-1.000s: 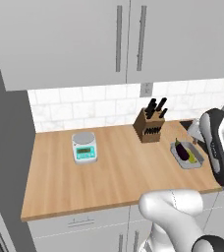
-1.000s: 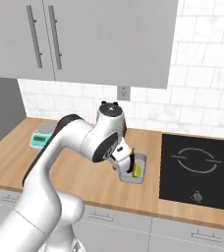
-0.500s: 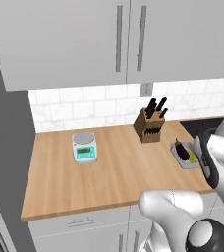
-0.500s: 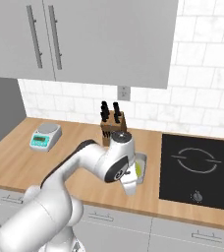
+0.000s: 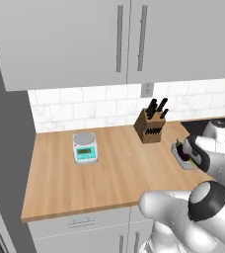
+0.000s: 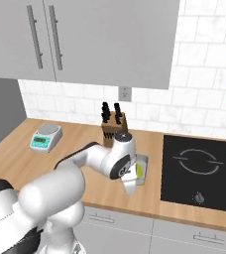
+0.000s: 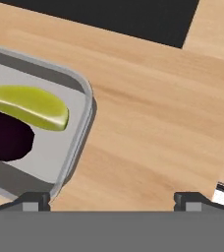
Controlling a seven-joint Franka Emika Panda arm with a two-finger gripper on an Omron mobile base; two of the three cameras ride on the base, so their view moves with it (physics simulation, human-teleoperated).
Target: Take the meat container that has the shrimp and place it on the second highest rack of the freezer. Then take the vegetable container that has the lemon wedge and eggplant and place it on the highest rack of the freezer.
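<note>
Grey vegetable container [image 7: 79, 128] left of fingers [image 7: 33, 201]

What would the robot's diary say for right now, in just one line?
hand: open, holding nothing | low over vegetable container, fingertips beside its rim | inside: lemon wedge, eggplant | container on counter beside cooktop

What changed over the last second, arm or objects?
The arm swung down and toward the cooktop side, lowering the gripper beside the vegetable container; jaws open, nothing grasped. Container with lemon wedge and eggplant, knife block and scale unmoved.
</note>
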